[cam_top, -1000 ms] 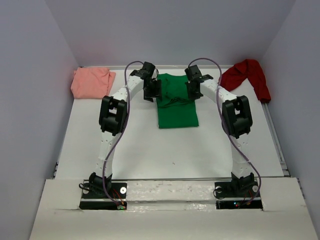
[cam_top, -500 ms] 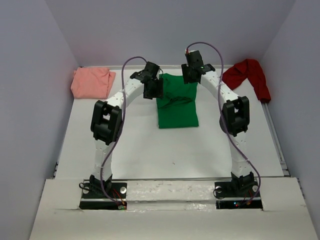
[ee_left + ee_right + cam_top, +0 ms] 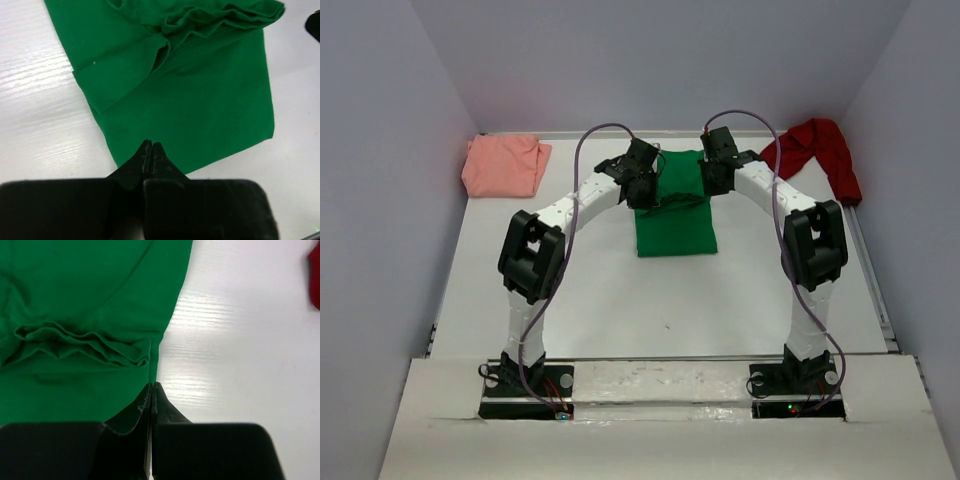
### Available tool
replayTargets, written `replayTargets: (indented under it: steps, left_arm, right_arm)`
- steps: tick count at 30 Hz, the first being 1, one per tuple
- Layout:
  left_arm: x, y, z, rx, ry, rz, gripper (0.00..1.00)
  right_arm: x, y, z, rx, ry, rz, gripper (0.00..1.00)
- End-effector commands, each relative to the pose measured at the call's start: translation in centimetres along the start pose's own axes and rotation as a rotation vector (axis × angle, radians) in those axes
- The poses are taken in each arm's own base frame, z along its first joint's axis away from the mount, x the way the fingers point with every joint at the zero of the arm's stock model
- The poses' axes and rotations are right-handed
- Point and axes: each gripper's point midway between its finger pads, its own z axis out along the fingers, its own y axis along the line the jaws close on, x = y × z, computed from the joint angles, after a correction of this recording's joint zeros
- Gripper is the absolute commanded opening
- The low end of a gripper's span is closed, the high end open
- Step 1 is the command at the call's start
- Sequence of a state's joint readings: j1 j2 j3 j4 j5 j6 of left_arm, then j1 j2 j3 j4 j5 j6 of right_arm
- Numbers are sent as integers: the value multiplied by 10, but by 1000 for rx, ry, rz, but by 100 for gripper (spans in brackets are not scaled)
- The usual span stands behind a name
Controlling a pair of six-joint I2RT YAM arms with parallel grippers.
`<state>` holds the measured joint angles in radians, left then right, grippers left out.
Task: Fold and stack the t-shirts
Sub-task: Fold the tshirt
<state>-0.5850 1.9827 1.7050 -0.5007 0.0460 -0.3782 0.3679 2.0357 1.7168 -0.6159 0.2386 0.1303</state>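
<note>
Left tool [image 3: 151, 149]: fingers pressed together, nothing between them — tips over the green t-shirt [image 3: 676, 228]
Right tool [image 3: 151, 389]: likewise closed, empty; tips at that shirt's edge
Green shirt: partly folded; far middle of the table [image 3: 670, 300]
Salmon-pink t-shirt [image 3: 505, 165]: far-left corner
Dark red t-shirt [image 3: 817, 150]: far-right corner — crumpled

Probably a lab: white table [image 3: 620, 290] boxed by plain grey walls [image 3: 380, 150].

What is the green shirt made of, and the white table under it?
The bright green t-shirt looks like soft matte cloth, maybe knit cotton: it bunches into limp folds. The white table looks like painted or laminated wood: faint grain lines and a glossy sheen.
</note>
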Motion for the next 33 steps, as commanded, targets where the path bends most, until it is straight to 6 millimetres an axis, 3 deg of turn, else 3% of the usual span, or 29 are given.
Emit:
replayTargets:
  steps: [1,8,18,25,33]
  left_arm:
    - [-5,-12,18,44,3,-2,0]
    - [-8,-14,52,33,33,11,0]
    - [-17,-16,74,52,48,10,0]
    - [-12,-12,87,58,72,-9,0]
    - [-25,-2,99,59,70,-34,0]
  right_arm:
    - [-19,13,-2,-51,-74,29,0]
    - [-9,36,9,-119,-37,25,0]
    - [29,62,13,-162,33,-6,0]
    - [44,68,20,-171,65,-10,0]
    - [56,74,25,-180,90,-11,0]
